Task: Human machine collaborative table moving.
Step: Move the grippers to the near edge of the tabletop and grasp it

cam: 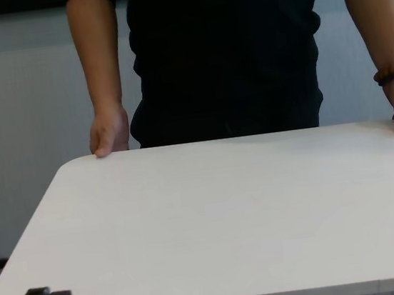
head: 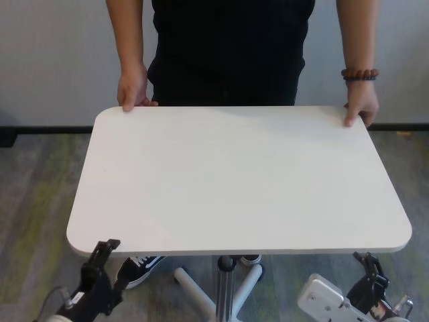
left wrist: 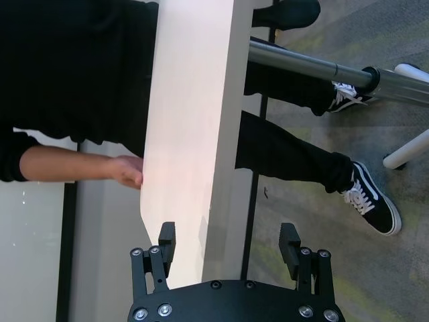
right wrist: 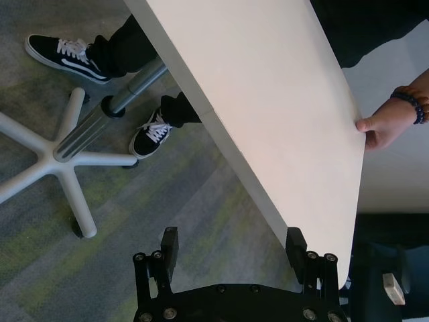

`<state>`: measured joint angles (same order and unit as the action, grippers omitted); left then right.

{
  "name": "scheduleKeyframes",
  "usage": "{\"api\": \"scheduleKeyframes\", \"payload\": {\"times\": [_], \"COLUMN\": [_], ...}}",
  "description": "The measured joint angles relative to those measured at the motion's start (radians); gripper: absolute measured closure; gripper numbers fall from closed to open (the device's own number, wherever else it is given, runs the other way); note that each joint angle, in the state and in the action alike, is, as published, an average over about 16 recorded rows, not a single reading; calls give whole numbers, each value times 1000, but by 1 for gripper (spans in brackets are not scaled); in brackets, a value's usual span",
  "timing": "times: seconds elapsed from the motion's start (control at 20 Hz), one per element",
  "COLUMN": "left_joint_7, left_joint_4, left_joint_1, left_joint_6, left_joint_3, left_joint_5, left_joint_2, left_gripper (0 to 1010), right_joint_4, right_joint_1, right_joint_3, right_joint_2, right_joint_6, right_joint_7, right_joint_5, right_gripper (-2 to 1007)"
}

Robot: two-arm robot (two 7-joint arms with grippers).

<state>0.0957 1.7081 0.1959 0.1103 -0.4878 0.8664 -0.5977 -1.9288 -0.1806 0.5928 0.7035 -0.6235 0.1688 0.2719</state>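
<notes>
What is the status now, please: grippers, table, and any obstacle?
Left gripper and right gripper open, the left straddling the near edge of the table, the right still short of it, not clamped. The human holds the far corners. Nothing in the way.

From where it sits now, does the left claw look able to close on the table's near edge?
Probably yes. The left claw stands open with the table edge already between its fingers, nothing blocking. The person's hand holds the far edge, well clear.
</notes>
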Motion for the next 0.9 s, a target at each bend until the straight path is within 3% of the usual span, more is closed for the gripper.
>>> {"api": "scheduleKeyframes", "payload": {"times": [0.55, 0.9], "left_joint_7": [-27, -30], "left_joint_4": [-23, -58], "left_joint_1": [-41, -61], "left_joint_6": [5, -5], "left_joint_3": [-20, -13], "left_joint_5": [52, 62], "left_joint_2": [55, 87], "left_gripper": [9, 9], "right_joint_4": [2, 32], "right_joint_1": [4, 33], "right_joint_3": [0, 5], "right_joint_2": [2, 10], "right_joint_6": [2, 31], "right_joint_7": [-8, -39], "right_joint_5": [1, 17], "right_gripper": [0, 0]}}
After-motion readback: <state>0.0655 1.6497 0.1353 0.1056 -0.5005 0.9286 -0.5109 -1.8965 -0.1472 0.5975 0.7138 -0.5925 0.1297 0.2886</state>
